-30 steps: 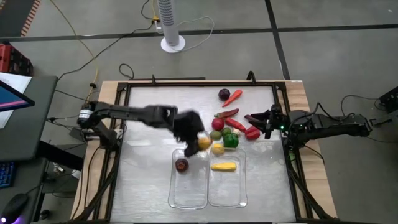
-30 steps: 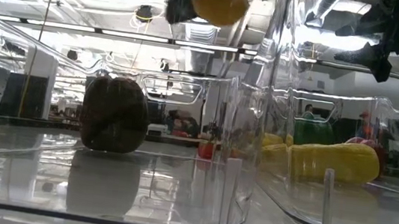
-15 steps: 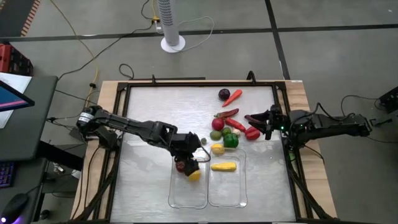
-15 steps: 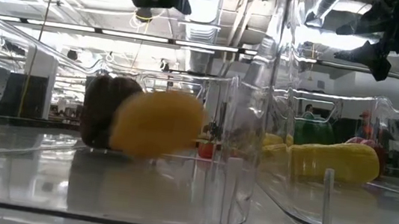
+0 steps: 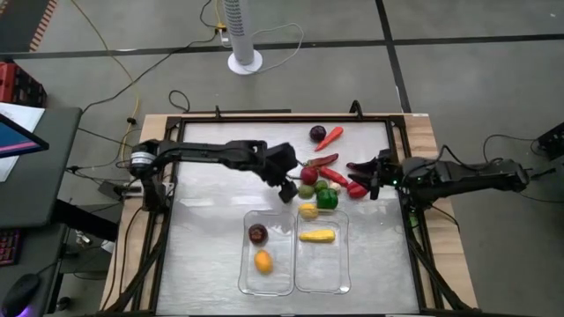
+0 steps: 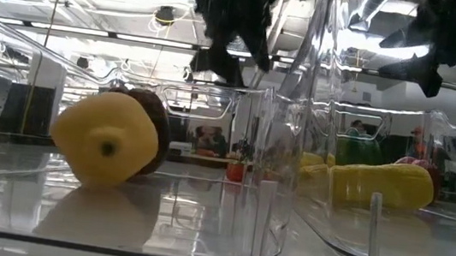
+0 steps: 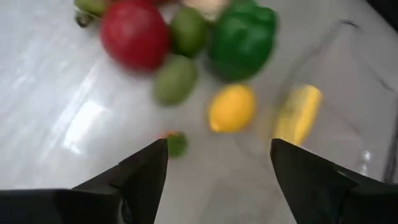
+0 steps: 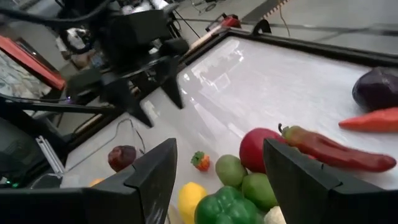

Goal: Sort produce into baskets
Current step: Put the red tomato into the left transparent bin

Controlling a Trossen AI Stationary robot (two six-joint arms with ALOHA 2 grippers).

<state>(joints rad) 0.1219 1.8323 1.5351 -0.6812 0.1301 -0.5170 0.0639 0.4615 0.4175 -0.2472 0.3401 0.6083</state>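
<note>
Since a second ago the left gripper [image 5: 286, 187] has let go of the yellow-orange fruit [image 5: 263, 261] and swung back toward the pile, fingers spread wide and empty. That fruit now sits in the left basket [image 5: 244, 264] beside the dark purple fruit [image 5: 257, 233], and the corn [image 5: 317, 235] lies in the right basket [image 5: 344, 264]. So three sorted, roughly ten still loose on the table [image 5: 211, 176]. Right gripper [image 5: 370, 180] waits by the red chillies [image 5: 333, 176], open, holding nothing.

You see two clear baskets: the left basket [image 5: 267, 283] holds two produce pieces, the right basket [image 5: 322, 275] one yellow corn [image 5: 316, 236].
</note>
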